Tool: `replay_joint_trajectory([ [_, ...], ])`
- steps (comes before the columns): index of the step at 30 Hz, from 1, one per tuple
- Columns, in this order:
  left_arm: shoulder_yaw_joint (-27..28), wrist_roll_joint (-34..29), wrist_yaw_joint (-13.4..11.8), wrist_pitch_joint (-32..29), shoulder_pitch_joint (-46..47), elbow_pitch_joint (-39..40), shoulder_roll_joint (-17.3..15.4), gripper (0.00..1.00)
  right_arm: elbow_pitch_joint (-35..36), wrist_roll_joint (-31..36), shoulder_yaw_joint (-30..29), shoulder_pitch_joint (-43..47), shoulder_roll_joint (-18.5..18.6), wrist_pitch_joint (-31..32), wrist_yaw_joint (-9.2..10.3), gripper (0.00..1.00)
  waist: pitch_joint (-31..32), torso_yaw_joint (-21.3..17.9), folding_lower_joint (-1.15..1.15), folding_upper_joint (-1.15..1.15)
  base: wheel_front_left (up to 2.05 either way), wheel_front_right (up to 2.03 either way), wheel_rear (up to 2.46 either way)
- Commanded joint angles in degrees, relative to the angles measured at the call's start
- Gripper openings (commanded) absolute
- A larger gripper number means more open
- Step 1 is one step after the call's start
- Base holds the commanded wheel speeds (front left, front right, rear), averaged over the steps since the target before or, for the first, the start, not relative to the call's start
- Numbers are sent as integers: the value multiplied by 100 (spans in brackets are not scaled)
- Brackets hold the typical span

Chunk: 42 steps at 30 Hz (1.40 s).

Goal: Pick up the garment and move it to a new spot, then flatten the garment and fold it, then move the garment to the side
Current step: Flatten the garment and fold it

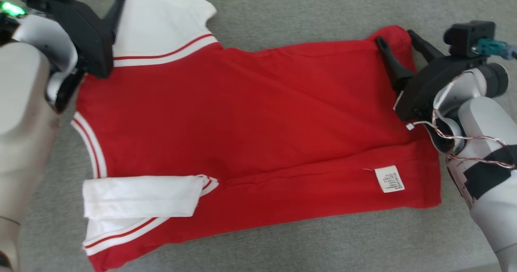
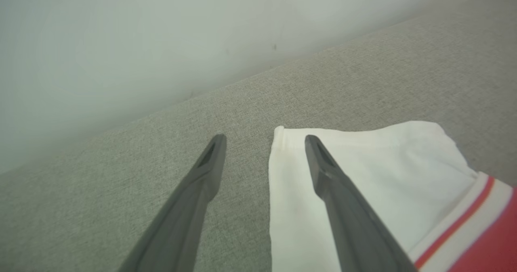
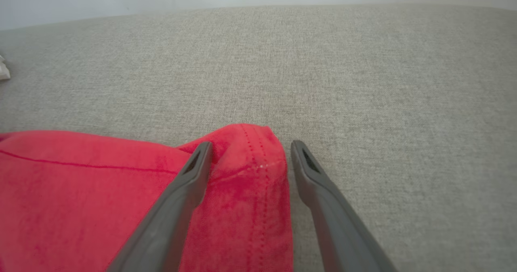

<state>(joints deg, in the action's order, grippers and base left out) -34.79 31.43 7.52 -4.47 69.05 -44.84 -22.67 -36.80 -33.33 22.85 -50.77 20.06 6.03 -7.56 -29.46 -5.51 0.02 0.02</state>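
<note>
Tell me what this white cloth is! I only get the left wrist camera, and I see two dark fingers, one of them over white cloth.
Observer: It's a sleeve of a red shirt that lies spread out on a grey fabric surface.
Operator: Where's the other arm?
Observer: The right gripper is at the opposite end of the shirt, with a red hem corner between its open fingers.
Operator: Is the second sleeve sticking out too?
Observer: No, the other sleeve is folded inward onto the shirt.
</note>
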Motion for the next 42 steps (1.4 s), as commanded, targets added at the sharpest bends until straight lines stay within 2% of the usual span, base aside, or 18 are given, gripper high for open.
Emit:
replay_joint_trajectory([
  [1, -100, 126, -13, -26, 219, -251, -100, 100, -24, -135, 219, -176, -5, 10, 16, 100, -192, -266, -2, -2, 0, 0, 0],
  [13, -629, 612, -11, 36, 570, -1129, -60, 100, 41, -758, 968, -541, 74, -158, 16, 100, -303, -553, -2, -2, 0, 0, 0],
  [14, -668, 657, -12, 28, 577, -1182, -47, 100, 56, -798, 1042, -552, 91, -136, 16, 84, -298, -563, -2, -2, 0, 0, 0],
  [15, -709, 694, -11, 23, 585, -1230, -40, 69, 65, -847, 1094, -562, 105, -123, 16, 48, -291, -570, -2, -2, 0, 0, 0],
  [16, -753, 740, -11, 45, 595, -1266, -33, 35, 80, -887, 1146, -582, 120, -112, 16, 35, -286, -572, -2, -2, 0, 0, 0],
  [17, -805, 775, -11, 70, 595, -1292, -29, 0, 93, -935, 1187, -605, 134, -113, 16, 0, -279, -569, -2, -2, 0, 0, 0],
  [23, -961, 1067, -14, 421, 620, -1260, 38, 0, 21, -1068, 1257, -701, 283, -356, 16, 0, -140, -401, -2, -2, 0, 0, 0],
  [30, -1083, 1506, -14, 1280, 373, -700, -42, 0, -160, -1113, 1206, -440, 418, -870, 16, 0, 223, -65, -2, -2, 0, 0, 0],
  [38, -1051, 1967, -21, 1867, -624, 422, -336, 0, -133, -1222, 1032, 309, 534, -1503, 16, 0, 785, 256, -2, -2, 0, 0, 0],
  [42, -842, 2034, -228, 1946, -1397, 1205, -505, 0, -39, -1307, 843, 784, 574, -1726, 16, 0, 1006, 368, -2, -2, 0, 0, 0],
])
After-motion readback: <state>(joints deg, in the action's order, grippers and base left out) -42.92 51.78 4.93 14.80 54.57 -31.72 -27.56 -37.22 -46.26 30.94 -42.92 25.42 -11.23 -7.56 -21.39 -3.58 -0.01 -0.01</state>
